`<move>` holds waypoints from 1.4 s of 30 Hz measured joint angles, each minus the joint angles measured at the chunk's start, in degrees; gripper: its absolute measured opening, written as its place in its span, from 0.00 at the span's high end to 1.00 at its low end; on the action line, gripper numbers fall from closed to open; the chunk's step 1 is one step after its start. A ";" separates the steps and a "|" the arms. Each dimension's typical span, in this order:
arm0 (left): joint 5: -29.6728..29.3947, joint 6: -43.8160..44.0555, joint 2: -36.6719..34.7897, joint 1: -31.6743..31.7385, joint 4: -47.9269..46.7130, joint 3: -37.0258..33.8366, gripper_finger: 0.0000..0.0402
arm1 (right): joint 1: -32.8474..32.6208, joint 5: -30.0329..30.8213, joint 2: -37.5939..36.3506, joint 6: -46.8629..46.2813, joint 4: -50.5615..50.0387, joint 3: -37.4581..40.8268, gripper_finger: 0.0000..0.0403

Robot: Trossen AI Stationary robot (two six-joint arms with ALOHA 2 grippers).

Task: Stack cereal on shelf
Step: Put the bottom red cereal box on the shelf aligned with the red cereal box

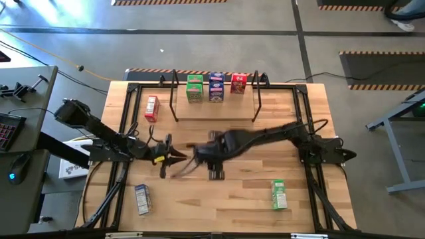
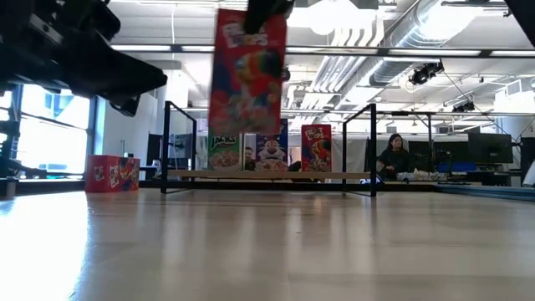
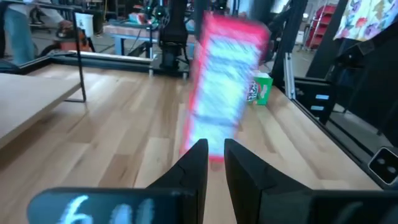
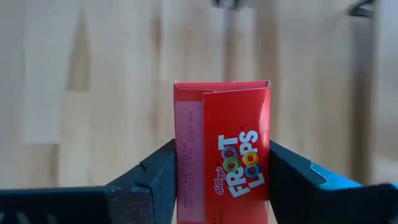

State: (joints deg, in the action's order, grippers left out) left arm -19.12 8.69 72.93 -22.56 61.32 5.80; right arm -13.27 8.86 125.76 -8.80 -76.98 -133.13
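Red cardboard cereal box, flat-sided rectangular, clamped between right end effector fingers, lifted above smooth wood bench. Left end effector beside it, fingers nearly closed, empty.

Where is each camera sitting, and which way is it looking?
High view: above the table, looking straight down; both arms show, right gripper mid-table.
Low view: at tabletop height, looking across to the shelf; the red cereal box hangs from above.
Left wrist view: on the left arm, looking past the left gripper at the blurred red box.
Right wrist view: on the right arm, looking down at the tabletop; its fingers clamp the box.
Shared: low and both wrist views show that red box.
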 joint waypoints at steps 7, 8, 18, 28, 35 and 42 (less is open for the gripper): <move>13.86 -0.23 0.02 10.24 1.80 -0.37 0.89 | 9.62 0.11 -6.66 10.04 -8.49 0.08 0.54; 16.33 -0.02 0.02 12.35 1.91 -0.37 0.89 | 11.60 0.15 -7.73 11.67 -9.74 0.08 0.54; 40.39 2.09 -0.02 31.72 6.10 1.64 0.89 | 33.98 -1.88 -10.36 29.32 -11.66 0.10 0.54; 52.29 1.75 0.00 42.76 2.46 4.20 0.89 | 46.09 -8.37 -6.76 34.61 -8.87 0.15 0.54; 53.99 2.82 0.02 43.99 1.86 4.20 0.89 | 45.60 -8.81 -5.08 34.80 -7.32 4.21 0.54; 54.02 3.08 0.02 43.96 1.63 4.20 0.89 | 45.39 -7.96 -5.12 34.83 -2.48 11.90 0.54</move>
State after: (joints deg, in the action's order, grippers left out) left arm 34.89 11.76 72.95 21.40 62.95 10.00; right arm 32.12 0.91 120.64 26.02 -79.47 -121.24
